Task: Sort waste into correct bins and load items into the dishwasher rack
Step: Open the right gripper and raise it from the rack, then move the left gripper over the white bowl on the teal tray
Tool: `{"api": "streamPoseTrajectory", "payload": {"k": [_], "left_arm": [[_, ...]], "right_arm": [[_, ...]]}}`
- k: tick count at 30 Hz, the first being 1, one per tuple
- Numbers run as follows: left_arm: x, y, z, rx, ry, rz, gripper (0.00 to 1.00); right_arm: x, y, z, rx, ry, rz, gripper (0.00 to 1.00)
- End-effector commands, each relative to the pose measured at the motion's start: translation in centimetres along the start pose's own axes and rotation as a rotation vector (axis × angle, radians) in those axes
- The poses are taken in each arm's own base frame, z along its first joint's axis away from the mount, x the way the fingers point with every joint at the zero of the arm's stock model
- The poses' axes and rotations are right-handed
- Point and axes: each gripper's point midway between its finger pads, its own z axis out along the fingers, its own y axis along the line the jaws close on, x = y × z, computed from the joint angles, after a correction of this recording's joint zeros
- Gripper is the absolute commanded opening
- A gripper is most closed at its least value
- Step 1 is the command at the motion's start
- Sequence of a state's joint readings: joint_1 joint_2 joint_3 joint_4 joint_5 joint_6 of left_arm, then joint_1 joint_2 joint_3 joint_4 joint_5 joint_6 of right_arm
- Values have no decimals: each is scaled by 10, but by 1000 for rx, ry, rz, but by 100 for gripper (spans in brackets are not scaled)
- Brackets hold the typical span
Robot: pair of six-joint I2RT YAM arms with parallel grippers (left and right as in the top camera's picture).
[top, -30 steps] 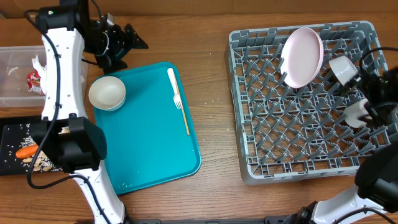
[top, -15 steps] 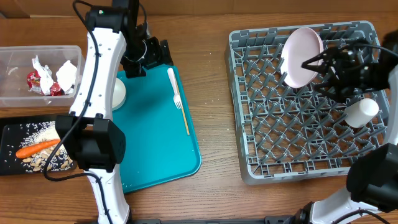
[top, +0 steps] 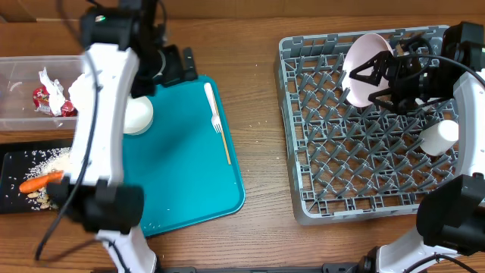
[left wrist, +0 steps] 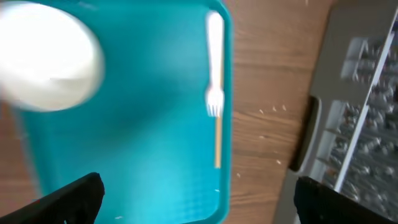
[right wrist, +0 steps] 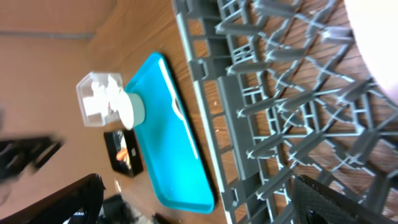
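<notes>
Overhead: fixed high, faced straight down, far off; teal tray (top: 189,174) left of centre, rack (top: 356,167) right of tray, only part of table in frame.
Left wrist: close above tray, faced down onto it, blurred; rack edge showed beyond tray's side.
Right wrist: low over rack, faced obliquely back toward tray; tray far, small.
All three shared tray, white bowl (top: 142,120) at tray's corner, rack's tray-side edge.
</notes>
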State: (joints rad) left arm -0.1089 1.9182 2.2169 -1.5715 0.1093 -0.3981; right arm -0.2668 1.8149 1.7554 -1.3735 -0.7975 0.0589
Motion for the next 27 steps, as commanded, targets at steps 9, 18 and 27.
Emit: {"api": "streamPoseTrajectory", "payload": {"k": [9, 18, 27], "left_arm": [[8, 65, -47, -252, -101, -121, 100], [14, 85, 8, -318, 45, -128, 100], [14, 97, 69, -297, 121, -132, 100]], "right_arm": [[1, -5, 13, 304, -79, 150, 100], [27, 52, 64, 259, -3, -48, 100], [59, 88, 95, 230, 64, -175, 100]]}}
